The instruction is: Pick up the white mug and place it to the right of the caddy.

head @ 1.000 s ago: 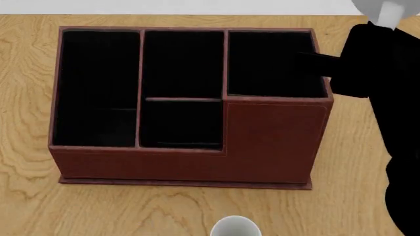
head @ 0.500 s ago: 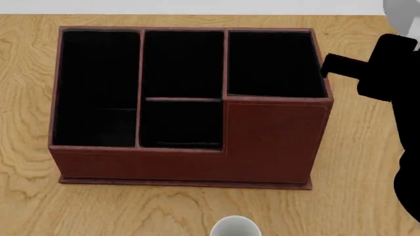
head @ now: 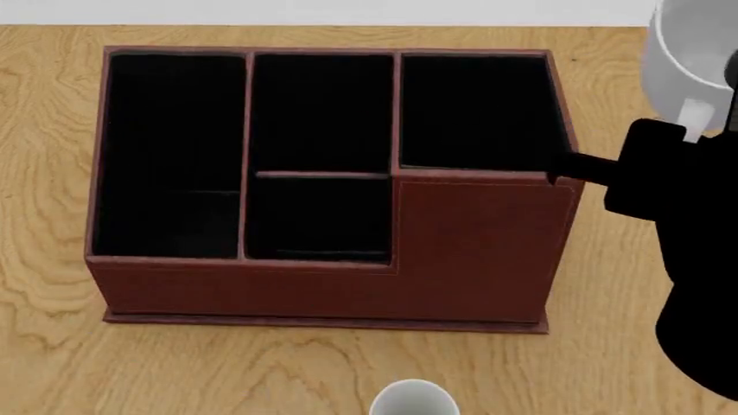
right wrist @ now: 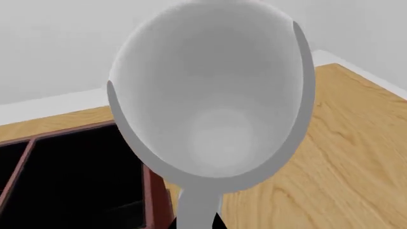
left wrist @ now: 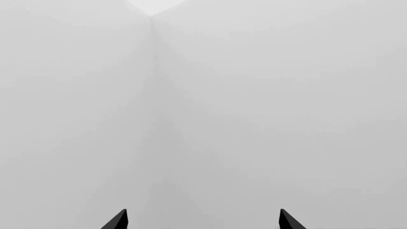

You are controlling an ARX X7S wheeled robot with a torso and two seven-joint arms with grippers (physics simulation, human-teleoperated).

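Note:
The white mug hangs in the air at the far right of the head view, beside the back right corner of the caddy. My right gripper is shut on the mug's handle, and its black arm runs down the right edge. In the right wrist view the mug fills the frame with its opening toward the camera, above my right gripper. The caddy's rim and wood lie below it. My left gripper is open and empty, facing a blank grey wall.
The wooden table has bare wood right of the caddy, partly covered by my right arm. A round white cup rim shows at the table's front edge, in front of the caddy. The table's back edge runs just behind the caddy.
My right arm has drawn back off the caddy's right compartment toward the near right. The white mug has come further into the head view at the top right.

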